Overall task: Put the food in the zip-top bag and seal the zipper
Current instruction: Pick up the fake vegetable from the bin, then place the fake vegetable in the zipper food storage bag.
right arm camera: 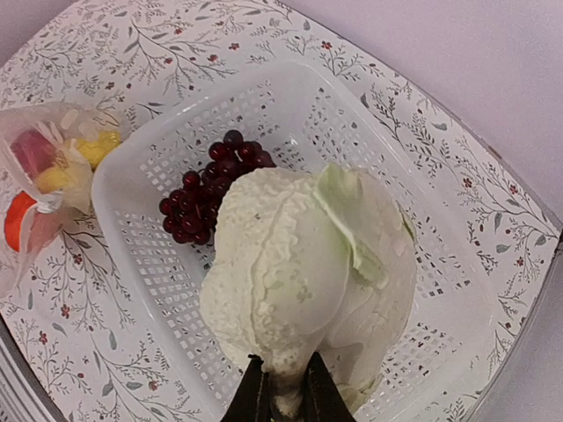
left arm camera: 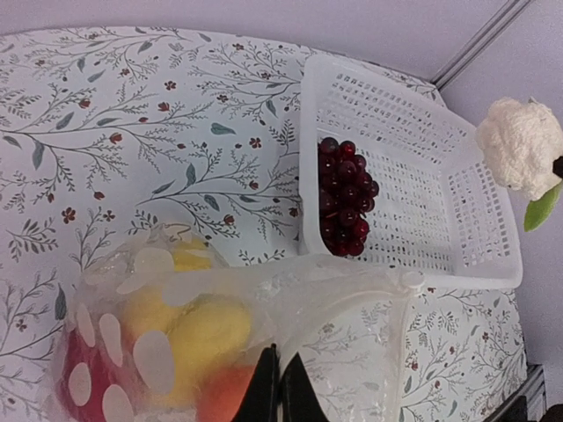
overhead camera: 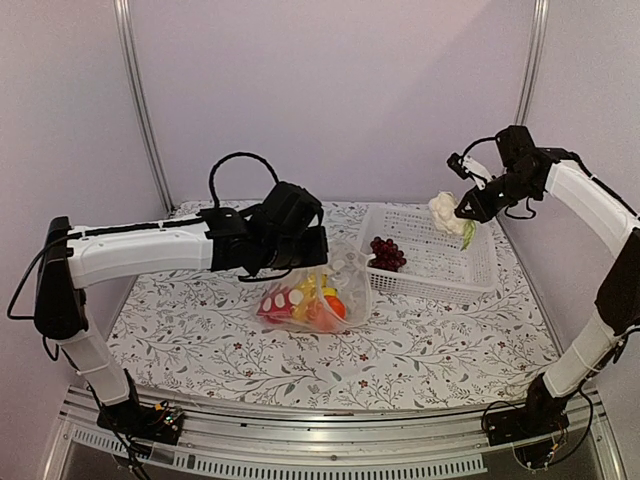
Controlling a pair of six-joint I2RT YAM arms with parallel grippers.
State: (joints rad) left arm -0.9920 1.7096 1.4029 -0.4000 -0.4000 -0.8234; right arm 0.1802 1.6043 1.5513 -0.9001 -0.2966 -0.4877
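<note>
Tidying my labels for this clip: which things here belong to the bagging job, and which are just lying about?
Job:
bag
toy foods inside it
cauliflower
grapes

Lying about:
basket
flowered tablecloth

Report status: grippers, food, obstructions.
Left gripper shut on bag rim. Right gripper shut on cauliflower, above basket. Grapes in basket, other food bagged. No obstruction seen.
</note>
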